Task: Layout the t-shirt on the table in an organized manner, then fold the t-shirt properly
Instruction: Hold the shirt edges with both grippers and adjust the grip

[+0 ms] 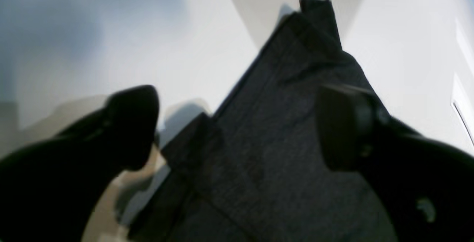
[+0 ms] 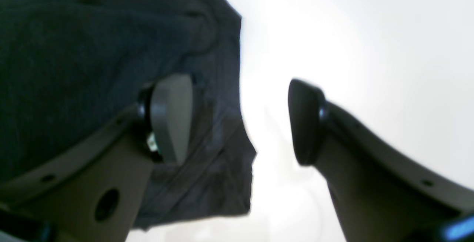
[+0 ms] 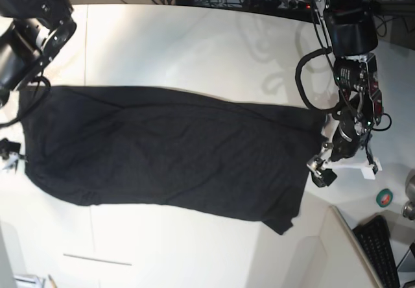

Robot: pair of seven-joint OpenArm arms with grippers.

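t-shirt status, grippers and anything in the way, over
Left gripper open, right gripper open, both empty. T-shirt spread lengthwise on the table, not yet folded. Nothing on it.

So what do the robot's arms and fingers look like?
The left arm is black with looping black cables, tiny lights and a white bracket near its wrist. Its fingers are rounded and black. The right gripper has brownish-grey fingers with holes, tipped with dark oval pads.
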